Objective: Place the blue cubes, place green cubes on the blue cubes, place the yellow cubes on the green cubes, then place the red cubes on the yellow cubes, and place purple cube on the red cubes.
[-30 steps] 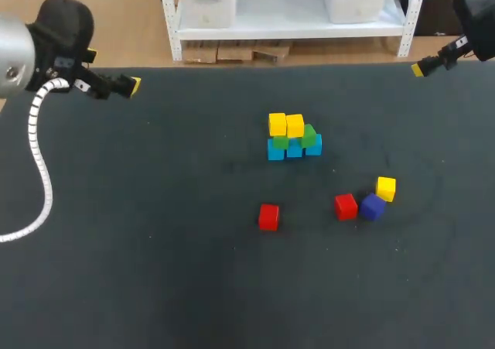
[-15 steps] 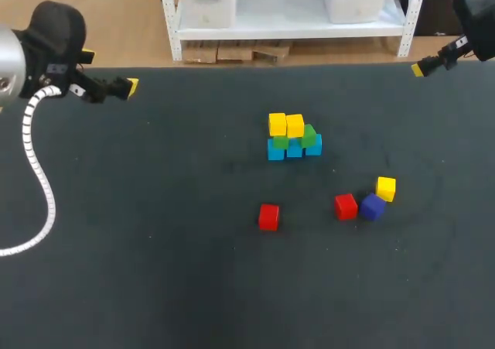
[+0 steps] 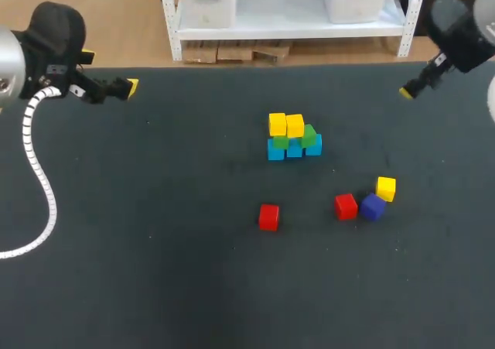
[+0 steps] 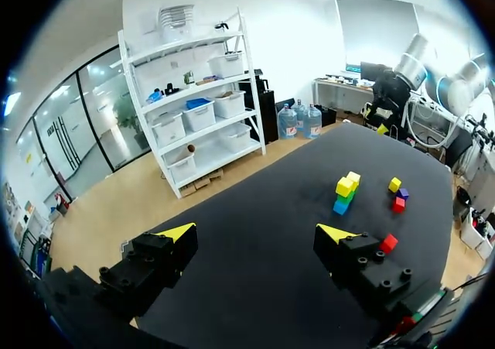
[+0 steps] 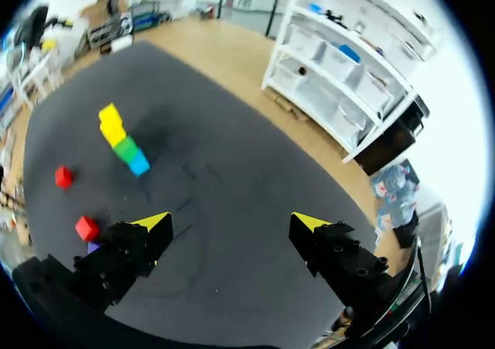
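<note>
Mid-table stands a cluster of cubes: blue cubes (image 3: pixel 294 150) at the base, green cubes (image 3: pixel 309 136) on them, and two yellow cubes (image 3: pixel 286 124) on top. Loose cubes lie nearer the front: a red cube (image 3: pixel 268 217), another red cube (image 3: pixel 346 206), a purple cube (image 3: pixel 373 207) touching it, and a yellow cube (image 3: pixel 386 188). My left gripper (image 4: pixel 256 232) is open and empty over the table's far left, well away from the cluster (image 4: pixel 345 190). My right gripper (image 5: pixel 231 221) is open and empty over the far right, with the cluster (image 5: pixel 124 144) off to its left.
The dark table (image 3: pixel 155 272) has wide bare areas at the front and left. The left arm's white cable (image 3: pixel 37 163) hangs over the left side. The table's far edge runs just behind both grippers.
My right arm has swung in over the table's far right corner, its fingertip lower and further left. My left arm drew back slightly a second ago. No cube moved.
</note>
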`<state>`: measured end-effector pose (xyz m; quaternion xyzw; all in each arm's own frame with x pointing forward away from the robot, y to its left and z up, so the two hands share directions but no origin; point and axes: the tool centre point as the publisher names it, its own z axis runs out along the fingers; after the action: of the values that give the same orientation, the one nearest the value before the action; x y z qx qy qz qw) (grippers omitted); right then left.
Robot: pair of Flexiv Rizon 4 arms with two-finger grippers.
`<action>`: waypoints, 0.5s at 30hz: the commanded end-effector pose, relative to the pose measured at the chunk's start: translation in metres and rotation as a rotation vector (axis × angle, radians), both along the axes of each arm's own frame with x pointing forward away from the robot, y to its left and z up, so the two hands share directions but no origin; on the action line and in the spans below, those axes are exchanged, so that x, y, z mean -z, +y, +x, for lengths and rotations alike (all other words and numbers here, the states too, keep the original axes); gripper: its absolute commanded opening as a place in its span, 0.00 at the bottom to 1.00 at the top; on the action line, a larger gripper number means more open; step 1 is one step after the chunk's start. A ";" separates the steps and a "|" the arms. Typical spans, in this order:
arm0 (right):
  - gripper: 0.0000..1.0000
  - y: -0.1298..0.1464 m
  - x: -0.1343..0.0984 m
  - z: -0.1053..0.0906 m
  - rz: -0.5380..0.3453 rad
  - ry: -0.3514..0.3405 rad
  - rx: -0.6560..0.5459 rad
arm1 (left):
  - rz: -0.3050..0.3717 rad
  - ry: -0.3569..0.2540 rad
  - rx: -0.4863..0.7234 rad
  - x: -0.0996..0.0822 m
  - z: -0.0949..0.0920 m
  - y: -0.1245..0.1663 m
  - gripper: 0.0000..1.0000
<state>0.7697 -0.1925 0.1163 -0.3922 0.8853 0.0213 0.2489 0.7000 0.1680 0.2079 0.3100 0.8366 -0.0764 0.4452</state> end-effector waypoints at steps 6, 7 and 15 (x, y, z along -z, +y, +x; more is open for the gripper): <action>1.00 0.014 0.015 -0.044 -0.118 0.161 -0.370 | -0.008 -0.001 0.012 0.001 0.001 0.003 1.00; 1.00 0.014 0.019 -0.050 -0.103 0.194 -0.408 | -0.008 -0.001 0.012 0.001 0.001 0.003 1.00; 1.00 0.023 0.050 -0.087 -0.107 0.296 -0.610 | -0.008 -0.001 0.012 0.001 0.001 0.003 1.00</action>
<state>0.6814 -0.1708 0.0704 -0.5763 0.8044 0.0400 0.1383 0.6996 0.1671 0.2078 0.3092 0.8369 -0.0751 0.4453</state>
